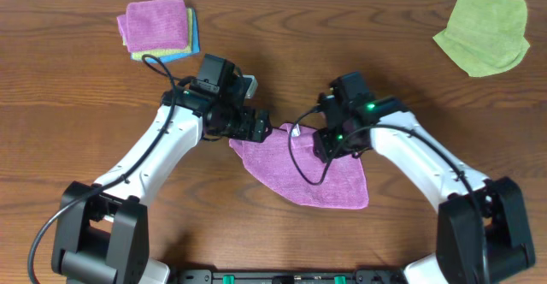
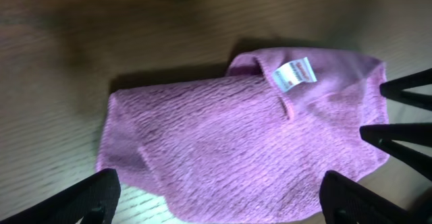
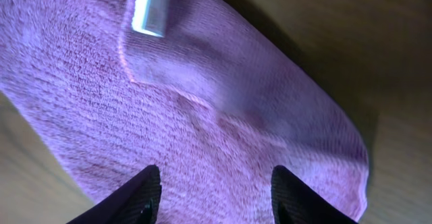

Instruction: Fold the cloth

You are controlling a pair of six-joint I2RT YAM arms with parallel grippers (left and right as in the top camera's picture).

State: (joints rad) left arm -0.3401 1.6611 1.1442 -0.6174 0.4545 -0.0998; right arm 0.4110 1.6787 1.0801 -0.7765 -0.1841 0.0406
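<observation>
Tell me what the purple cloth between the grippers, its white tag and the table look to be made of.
The cloth looks like microfibre or terry: matte, fuzzy pile in fine ribbed rows, draping limply. Its tag seems a thin fabric label, white with reddish print, slightly curled. The table shows brown wood grain with a faint sheen; solid wood or laminate, I cannot tell.

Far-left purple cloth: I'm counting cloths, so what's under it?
Edges of a yellow-green cloth and a blue cloth show beneath the far-left purple cloth; anything further under it is covered.
</observation>
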